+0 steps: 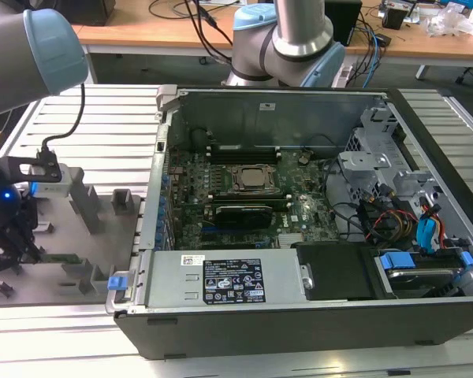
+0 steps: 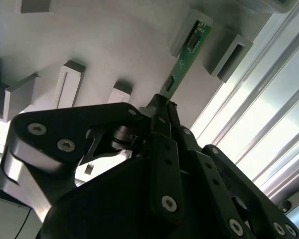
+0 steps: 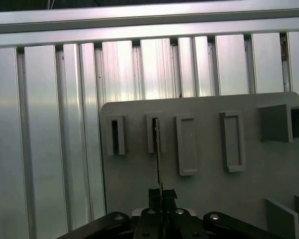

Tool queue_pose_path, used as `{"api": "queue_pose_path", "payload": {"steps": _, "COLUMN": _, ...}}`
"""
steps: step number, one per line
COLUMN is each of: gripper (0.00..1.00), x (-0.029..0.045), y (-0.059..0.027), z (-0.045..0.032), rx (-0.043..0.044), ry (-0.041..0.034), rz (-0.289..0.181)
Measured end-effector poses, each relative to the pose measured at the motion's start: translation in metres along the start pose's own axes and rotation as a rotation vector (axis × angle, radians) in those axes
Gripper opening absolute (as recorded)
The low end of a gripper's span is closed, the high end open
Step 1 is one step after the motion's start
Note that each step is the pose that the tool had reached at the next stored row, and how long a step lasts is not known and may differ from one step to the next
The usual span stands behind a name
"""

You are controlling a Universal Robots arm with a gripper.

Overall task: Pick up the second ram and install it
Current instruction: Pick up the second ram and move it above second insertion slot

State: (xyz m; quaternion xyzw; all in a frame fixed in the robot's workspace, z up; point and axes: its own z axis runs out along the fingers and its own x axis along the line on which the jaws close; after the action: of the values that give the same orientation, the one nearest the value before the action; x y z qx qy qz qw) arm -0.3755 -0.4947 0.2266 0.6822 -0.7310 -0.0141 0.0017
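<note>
Arm link (image 1: pixel 51 39), grey w/ blue cap, sits closest to the lens at the exterior view's left, reaching down over the tray side. Biggest thing I've got: open PC case (image 1: pixel 299 323) lying on its side on the slatted metal table (image 1: pixel 102 118), motherboard (image 1: pixel 244 189) exposed inside. Just beside the case, on the exterior view's left, is the grey slotted tray (image 1: pixel 102 228). Gripper (image 2: pixel 162 102) is low over that tray. In the second wrist view its fingers are pinched together, no gap I can make out, clamped on one end of the second ram (image 2: pixel 187 55). That's a thin green strip w/ dark chips, running straight out from the fingertips, and its far end sits in a raised slot block on the tray. In the first wrist view I get it edge-on, lined up w/ one slot in the row.
</note>
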Motion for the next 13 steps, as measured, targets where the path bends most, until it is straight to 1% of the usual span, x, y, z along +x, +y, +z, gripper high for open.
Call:
{"api": "queue_pose_path", "payload": {"steps": 7, "gripper": 0.13, "x": -0.0001, "y": 0.0002, "z": -0.0084, "rx": 0.0, "ry": 0.0, "rz": 0.0}}
{"api": "queue_pose_path", "payload": {"steps": 9, "gripper": 0.13, "x": -0.0002, "y": 0.0003, "z": -0.0121, "rx": 0.0, "ry": 0.0, "rz": 0.0}}
{"api": "queue_pose_path", "payload": {"steps": 10, "gripper": 0.13, "x": -0.0003, "y": 0.0003, "z": -0.0153, "rx": 0.0, "ry": 0.0, "rz": 0.0}}
{"api": "queue_pose_path", "payload": {"steps": 13, "gripper": 0.13, "x": -0.0003, "y": 0.0004, "z": -0.0183, "rx": -0.0001, "ry": 0.0, "rz": 0.0}}
